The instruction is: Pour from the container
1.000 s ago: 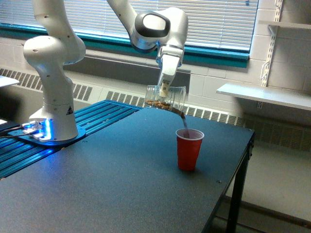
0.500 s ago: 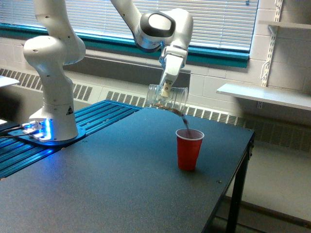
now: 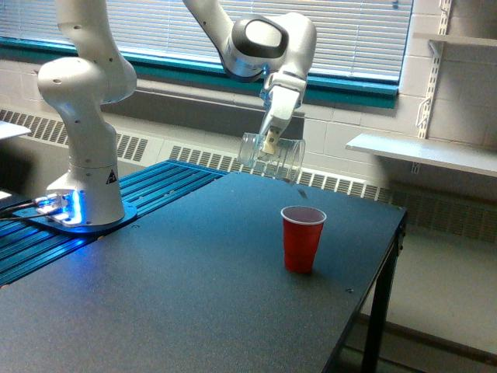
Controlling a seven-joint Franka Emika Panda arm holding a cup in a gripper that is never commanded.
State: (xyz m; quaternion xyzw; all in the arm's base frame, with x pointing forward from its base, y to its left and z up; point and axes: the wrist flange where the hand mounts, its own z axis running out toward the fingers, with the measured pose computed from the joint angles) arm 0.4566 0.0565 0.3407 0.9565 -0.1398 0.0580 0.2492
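Exterior view: a white robot arm (image 3: 85,116) stands on its base at the view's left, on a blue slatted bench beside a dark table (image 3: 194,295). Its upper links reach across to a gripper (image 3: 270,142) above the table's far side. The gripper is clamped on a clear cup (image 3: 272,158), which hangs tipped on its side, mouth toward the view's right and slightly down. A few brown bits (image 3: 299,189) are in the air just below the mouth. A red cup (image 3: 302,239) stands upright on the table, below and to the right of the clear cup, well apart from it.
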